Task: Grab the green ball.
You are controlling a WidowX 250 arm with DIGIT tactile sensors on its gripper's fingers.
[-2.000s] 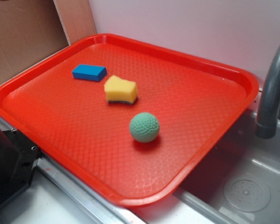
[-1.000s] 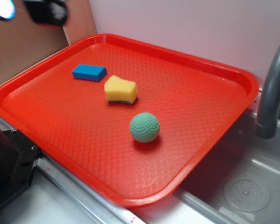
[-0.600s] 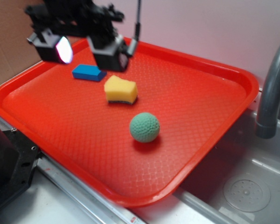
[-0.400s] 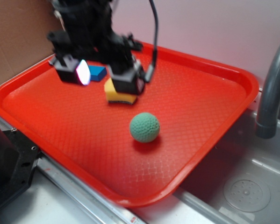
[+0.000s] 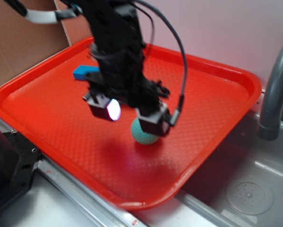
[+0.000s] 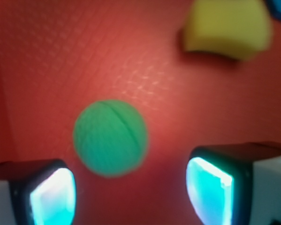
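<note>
The green ball (image 5: 143, 135) sits on the floor of the red tray (image 5: 217, 71), toward its near right part, and in the exterior view its upper half is hidden behind the right finger of the gripper (image 5: 134, 115). In the wrist view the green ball (image 6: 110, 137) lies ahead of the fingers and a little toward the left one, with bare tray floor showing all round it, so nothing is touching it. The gripper (image 6: 131, 187) is spread wide; its two pads (image 6: 208, 189) glow pale blue-white and stand well apart, wider than the ball. From outside, the black arm comes down from the upper left over the middle of the tray. The tray also holds a yellow sponge (image 6: 227, 26), seen in the wrist view at the far right beyond the ball, blurred, and a blue block (image 5: 83, 72) near the tray's far left, partly covered by the arm in the exterior view. The tray floor has a fine diamond texture. It rests over a grey sink (image 5: 254, 189), whose drain shows at the near right, with a grey faucet (image 5: 276, 90) rising at the right edge. No writing or label can be read on anything.
</note>
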